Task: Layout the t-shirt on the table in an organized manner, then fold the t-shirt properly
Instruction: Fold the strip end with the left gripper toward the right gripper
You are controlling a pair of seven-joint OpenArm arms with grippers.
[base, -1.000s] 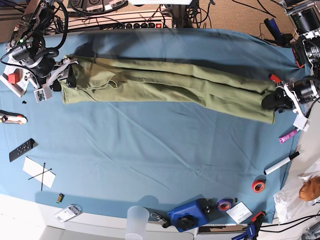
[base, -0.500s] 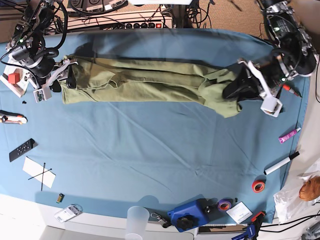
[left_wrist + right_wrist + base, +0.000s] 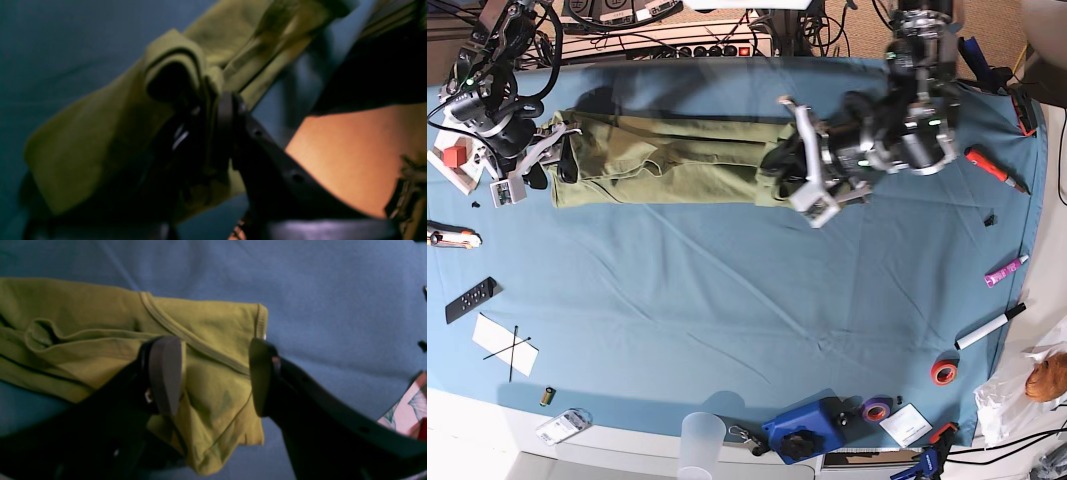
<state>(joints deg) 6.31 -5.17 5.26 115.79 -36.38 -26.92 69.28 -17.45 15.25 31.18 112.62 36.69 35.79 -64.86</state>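
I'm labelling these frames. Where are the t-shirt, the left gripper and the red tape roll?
t-shirt (image 3: 667, 165): base view, middle of folded body.
left gripper (image 3: 782, 165): base view, fingertips clamping shirt end.
red tape roll (image 3: 944, 373): base view, its ring.

We are in a robotics lab or workshop. A power strip (image 3: 712, 50) and tangled cables (image 3: 627, 30) run along the far edge of the blue-covered counter (image 3: 727, 320). Tape rolls (image 3: 944, 373), markers (image 3: 990, 326), a remote (image 3: 470, 299) and a blue tool (image 3: 805, 428) litter its margins, beside two mounted robot arms.
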